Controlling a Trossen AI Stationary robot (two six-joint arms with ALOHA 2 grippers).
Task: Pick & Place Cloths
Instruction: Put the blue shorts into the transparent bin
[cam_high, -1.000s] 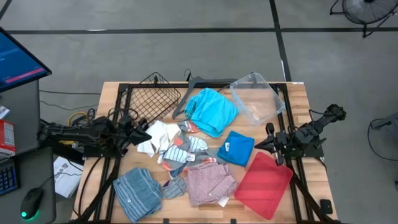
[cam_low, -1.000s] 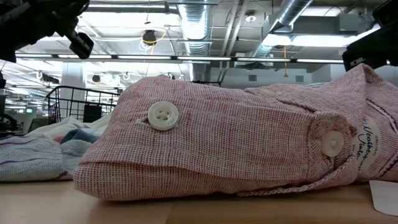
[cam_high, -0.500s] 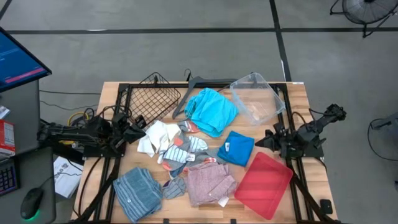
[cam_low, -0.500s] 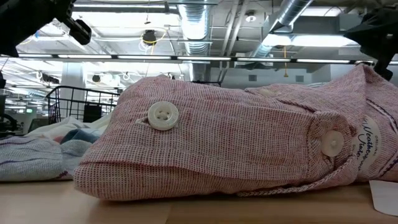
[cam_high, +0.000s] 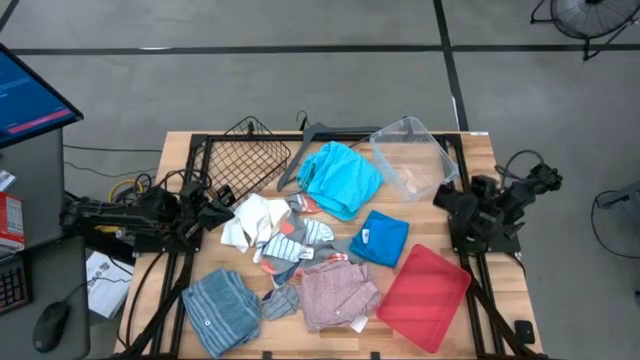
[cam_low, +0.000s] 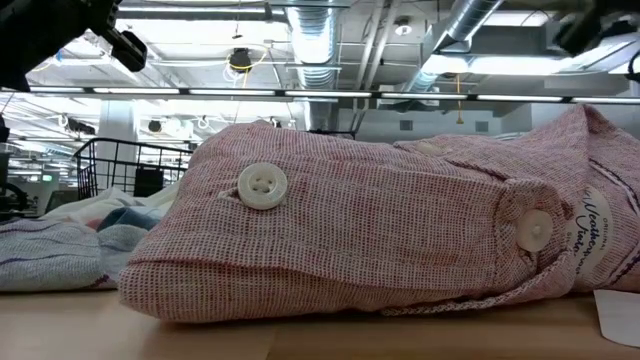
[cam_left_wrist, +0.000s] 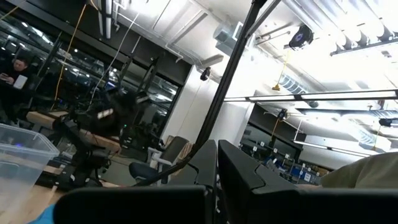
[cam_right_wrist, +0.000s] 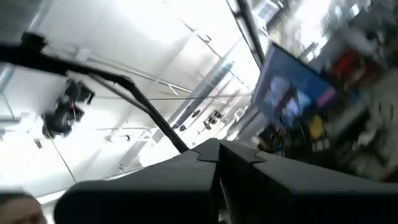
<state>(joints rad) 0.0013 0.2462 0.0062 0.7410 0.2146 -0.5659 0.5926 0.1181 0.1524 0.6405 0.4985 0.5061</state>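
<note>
Cloths (cam_high: 300, 260): loose heap mid-tabletop (cam_high: 480, 150), none lifted, beside the red tray (cam_high: 425, 297). Left tool (cam_high: 222, 206): fingers together, empty, at the heap's left edge. Right tool (cam_high: 447, 199): fingers together, empty, beyond the tray; only the left seemingly parked, the right rising.

bare wood (cam_high: 500, 330) past red tray (cam_high: 425, 297); cloths (cam_high: 300, 255) crowding mid-table
</note>
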